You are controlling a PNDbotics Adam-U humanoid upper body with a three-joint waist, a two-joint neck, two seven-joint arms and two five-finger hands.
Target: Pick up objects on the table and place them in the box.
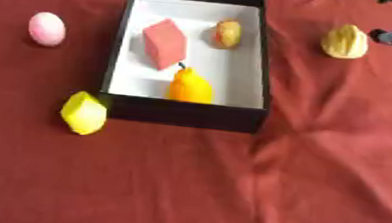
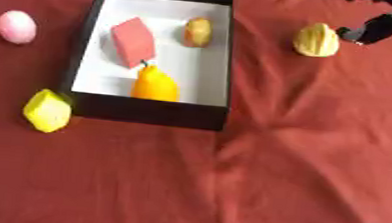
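A black box point(image 1: 180, 112) with a white floor stands at the middle back of the red cloth. Inside it lie a red block point(image 1: 163, 43), an orange pear-shaped fruit point(image 1: 190, 85) and a small yellow-brown fruit point(image 1: 227, 33). Outside, a pink egg-shaped object point(image 1: 46, 28) sits to the box's left. A yellow lumpy object point(image 1: 83, 112) lies at the box's front left corner. A pale yellow ridged fruit point(image 2: 316, 40) rests to the right. My right hand point(image 2: 377, 27) hovers at the upper right, just beside that fruit, not touching it. My left hand is out of sight.
Red cloth point(image 1: 316, 183) covers the whole table, with creases running out from the box's front right corner. The wide front half holds no objects.
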